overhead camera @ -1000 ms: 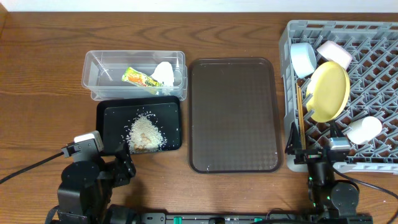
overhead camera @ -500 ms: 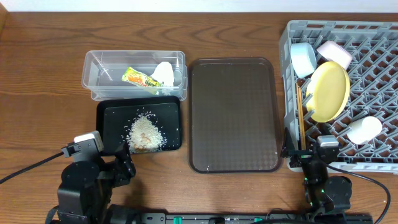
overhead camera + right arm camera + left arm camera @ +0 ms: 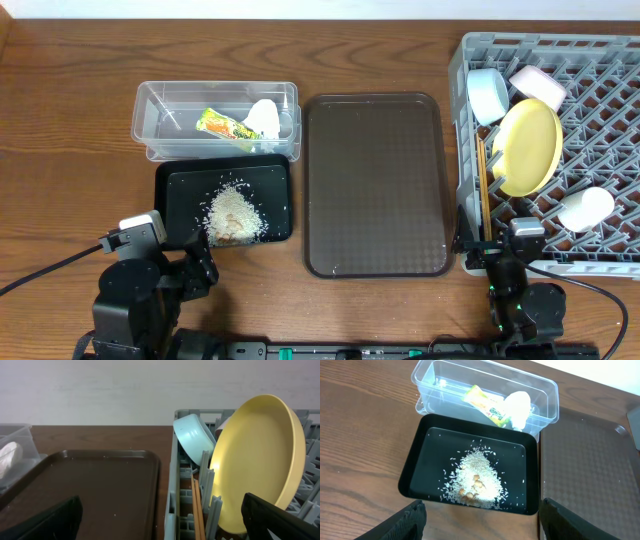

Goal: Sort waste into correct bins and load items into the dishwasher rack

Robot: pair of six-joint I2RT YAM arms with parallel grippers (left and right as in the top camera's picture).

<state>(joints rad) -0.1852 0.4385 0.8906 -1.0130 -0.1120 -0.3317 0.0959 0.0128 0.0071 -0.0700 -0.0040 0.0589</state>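
Note:
The clear tub [image 3: 160,122] holds the wrapper [image 3: 224,126] and the paper wad [image 3: 264,118]. Rice scraps [image 3: 234,213] lie in the black tray [image 3: 176,210]. In the grey rack [image 3: 610,60] stand the yellow plate [image 3: 528,147], blue bowl [image 3: 487,95], white bowl [image 3: 537,85] and cup [image 3: 585,209], with the chopsticks [image 3: 484,185] along its left wall. My left gripper [image 3: 482,515] hangs open and empty just in front of the black tray [image 3: 415,460]. My right gripper [image 3: 160,515] is open and empty, straddling the rack's front left corner [image 3: 172,495] beside the chopsticks [image 3: 197,505].
A large dark brown serving tray [image 3: 376,184] lies between the bins and the rack, with nothing on it. Both arm bases sit at the table's front edge. A white wall rises behind the table in the right wrist view.
The right wrist has lowered and turned slightly, then stopped. The left arm and all objects are unchanged.

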